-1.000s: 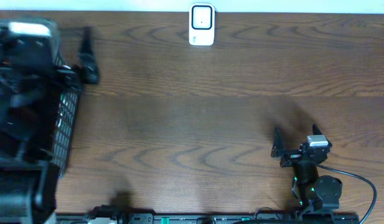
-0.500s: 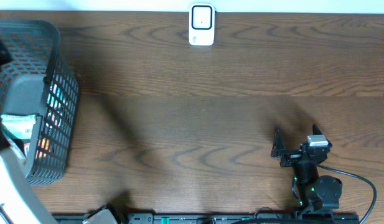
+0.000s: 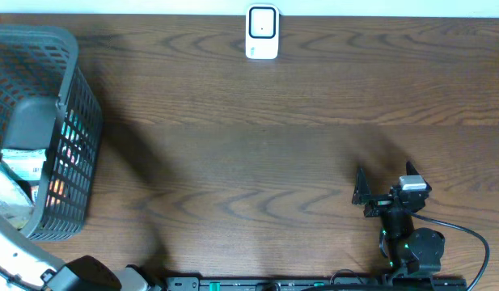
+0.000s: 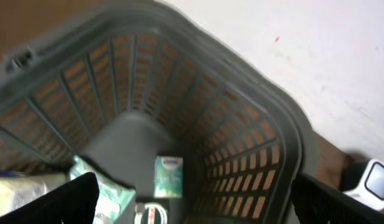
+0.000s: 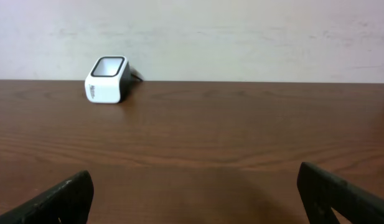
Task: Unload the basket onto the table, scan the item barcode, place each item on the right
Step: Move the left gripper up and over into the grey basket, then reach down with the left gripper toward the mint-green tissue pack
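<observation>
Since a second ago my left arm [image 3: 83,275] has pulled off the dark grey plastic mesh basket [image 3: 81,121]. It lay right over the basket then; now only a white link and a black joint show at the near-left corner of the brown wood-grain tabletop [image 3: 233,153], cut off by the frame. With the arm gone I can see into the basket at the far-left corner, itself cropped by the left edge. My right arm has not shifted, and the small white barcode scanner [image 3: 262,32] sits where it did, at the middle of the far edge.

From overhead I cannot find the left pincer [image 4: 195,210] at all. Its own wrist camera shows it: two black fingertips [image 4: 61,202] at the bottom corners of the view, wide apart with nothing between them, looking down into the basket. That picture is blurred. On the basket floor I make out a small white-and-green packet [image 4: 168,176], a larger pale green wrapped pack [image 4: 101,190] beside it, and a round red-and-white thing [image 4: 151,214] half cut off. I can read no barcode on any of them. Overhead shows only a white-labelled box [image 3: 23,164] and a crumpled pale pack [image 3: 10,202] at the basket's near end, and I cannot match them to the wrist view.

The right pincer [image 5: 195,202] is likewise spread wide and empty, low over bare tabletop by the near-right corner, facing the scanner and well apart from it.
</observation>
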{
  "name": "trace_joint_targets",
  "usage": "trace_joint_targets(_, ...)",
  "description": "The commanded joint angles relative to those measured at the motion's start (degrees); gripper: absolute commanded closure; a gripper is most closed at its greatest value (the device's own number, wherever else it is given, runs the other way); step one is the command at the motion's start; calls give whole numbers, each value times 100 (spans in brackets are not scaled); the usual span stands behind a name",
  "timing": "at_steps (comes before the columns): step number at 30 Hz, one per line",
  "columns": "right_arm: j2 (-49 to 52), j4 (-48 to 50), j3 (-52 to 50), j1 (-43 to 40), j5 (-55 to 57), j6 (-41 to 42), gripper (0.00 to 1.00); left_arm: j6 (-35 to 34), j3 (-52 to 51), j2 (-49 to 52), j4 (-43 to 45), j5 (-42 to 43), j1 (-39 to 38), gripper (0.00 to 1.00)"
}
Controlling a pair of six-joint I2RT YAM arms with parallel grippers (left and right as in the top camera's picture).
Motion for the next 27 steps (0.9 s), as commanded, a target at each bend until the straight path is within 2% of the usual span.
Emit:
trace_joint_targets(1,-33,-22,-7,-28,46,59,1,-63,142,107,-271,-741,-2,2)
trace_joint_targets(4,-33,-22,-7,-28,46,59,1,-63,68,245,-667,-2253,-116,2)
trace_joint_targets(7,-33,-22,-7,-28,46,59,1,-68,-164,415,-765,-2837,-186,3)
trace_joint_targets(11,-33,-22,-7,-28,46,57,1,-251,-533,686,-789,-2852,-184,2)
trace_joint_targets(17,-33,-22,-7,-28,46,59,1,-997,-649,1172,-1008,-2811,-197,3)
trace_joint_targets(24,-33,-22,-7,-28,46,59,1,-1228,-649,1416,-935,-1381,-221,2)
trace_joint_targets(27,-33,-22,-7,-28,46,59,1,-1252,-649,1475,-933,-1567,-328,2)
